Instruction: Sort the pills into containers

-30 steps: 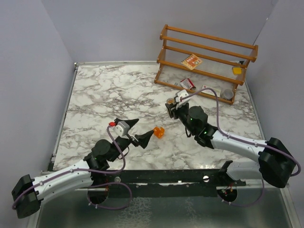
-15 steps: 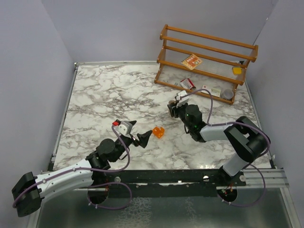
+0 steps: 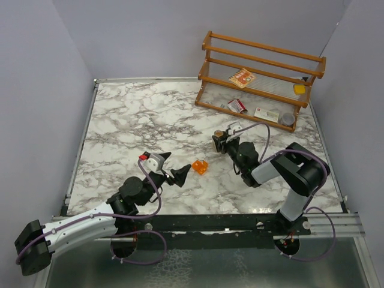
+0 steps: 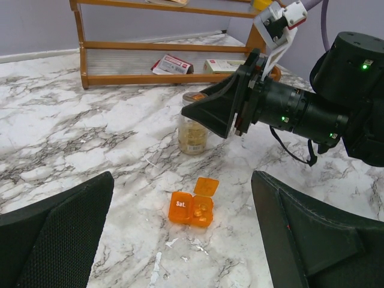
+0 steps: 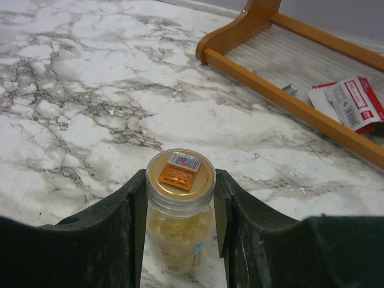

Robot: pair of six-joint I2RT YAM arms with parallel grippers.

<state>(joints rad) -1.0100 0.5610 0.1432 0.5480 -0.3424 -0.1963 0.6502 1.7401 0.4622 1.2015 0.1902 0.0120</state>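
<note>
Right gripper (image 3: 219, 142): clamped on the clear jar (image 5: 180, 207), a pad against each side below the gold lid. The jar stands upright on the marble counter (image 3: 132, 120), right of centre, nearer the far right corner where the wooden rack (image 3: 264, 66) sits. Left gripper (image 4: 182, 180): released, fingers wide apart, holding nothing. The orange box (image 4: 192, 209), lid flipped open, lies mid-counter toward the near edge, just beyond the left fingertips.
</note>
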